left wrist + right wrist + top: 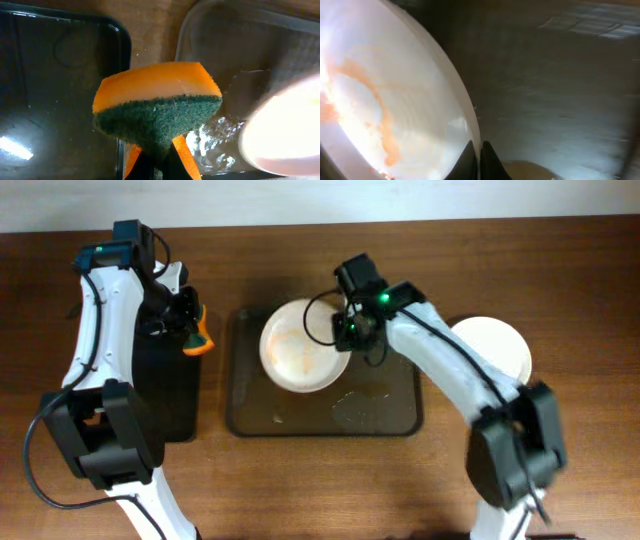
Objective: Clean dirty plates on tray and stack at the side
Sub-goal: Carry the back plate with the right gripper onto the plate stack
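Left fingers (184,156) clench sponge (157,95); right fingers (490,162) pinch streaked plate (300,348) rim over tray (390,418); wood table (330,480).

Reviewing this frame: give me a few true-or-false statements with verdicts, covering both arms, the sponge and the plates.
1. The left jaws hold a sponge, orange with a green scouring side. True.
2. The right jaws are shut on the rim of the streaked plate. True.
3. The sponge is rubbing the streaked plate. False: it hangs apart from it, by the edge of the black tray.
4. The streaked plate is wiped plain white. False: orange streaks show on it.
5. A second plate lies on the table outside the tray, on the right arm's side. True.
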